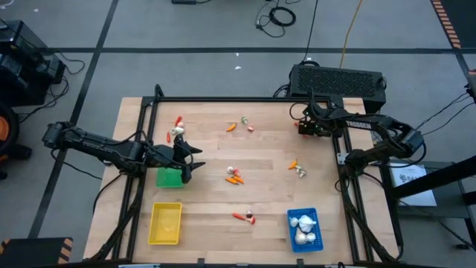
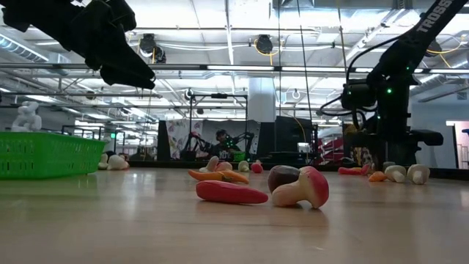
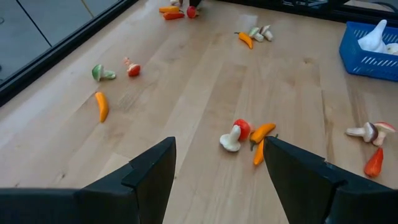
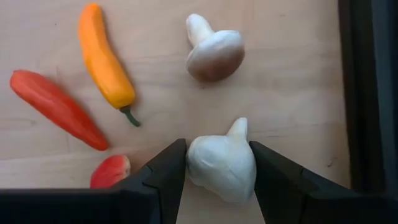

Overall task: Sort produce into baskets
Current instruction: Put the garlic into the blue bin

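Right gripper (image 4: pixel 217 165) is down at the table's far right corner, fingers closed against a white garlic bulb (image 4: pixel 222 163), with a mushroom (image 4: pixel 213 51), an orange pepper (image 4: pixel 105 64) and a red pepper (image 4: pixel 57 107) just beyond it. Left gripper (image 3: pixel 217 177) hangs wide open and empty beside the green basket (image 1: pixel 169 177); the blue basket (image 1: pixel 305 228) holds more garlic.
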Available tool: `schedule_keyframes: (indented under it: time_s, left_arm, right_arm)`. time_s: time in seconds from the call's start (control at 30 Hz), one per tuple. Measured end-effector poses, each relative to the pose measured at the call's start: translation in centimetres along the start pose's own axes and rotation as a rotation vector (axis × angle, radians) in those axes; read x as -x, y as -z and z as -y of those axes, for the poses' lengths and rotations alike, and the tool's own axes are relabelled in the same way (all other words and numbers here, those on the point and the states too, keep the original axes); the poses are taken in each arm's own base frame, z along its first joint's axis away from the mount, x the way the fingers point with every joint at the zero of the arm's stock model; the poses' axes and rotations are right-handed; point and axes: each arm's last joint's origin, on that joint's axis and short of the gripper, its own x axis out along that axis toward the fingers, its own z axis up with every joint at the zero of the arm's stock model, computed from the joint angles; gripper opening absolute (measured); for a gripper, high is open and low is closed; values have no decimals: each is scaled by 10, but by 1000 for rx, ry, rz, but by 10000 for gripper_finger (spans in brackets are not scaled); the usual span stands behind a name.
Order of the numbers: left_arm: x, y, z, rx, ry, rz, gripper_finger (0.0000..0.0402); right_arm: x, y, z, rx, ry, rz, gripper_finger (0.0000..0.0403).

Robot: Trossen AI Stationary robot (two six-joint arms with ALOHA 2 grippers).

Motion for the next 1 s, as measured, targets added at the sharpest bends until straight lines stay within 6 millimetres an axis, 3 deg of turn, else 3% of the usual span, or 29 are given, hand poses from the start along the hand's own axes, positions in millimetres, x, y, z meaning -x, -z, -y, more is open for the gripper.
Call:
schedule_keyframes:
  time_s: [0.33,0.53,0.8,1.0]
  left_arm:
    - [0,-2,0,3,2,22,248]
    - [0,-2,1,-1,2,24,248]
    - [0,-2,0,-10,2,23,248]
    - [0,-2,1,-17,2,22,248]
  right_arm:
    - [5,-3,-4,56,-39,-35,137]
    - [23,-17,-22,82,-227,-97,119]
    - [68,-19,-66,199,-488,-129,125]
    - [118,10,-106,335,-655,-146,125]
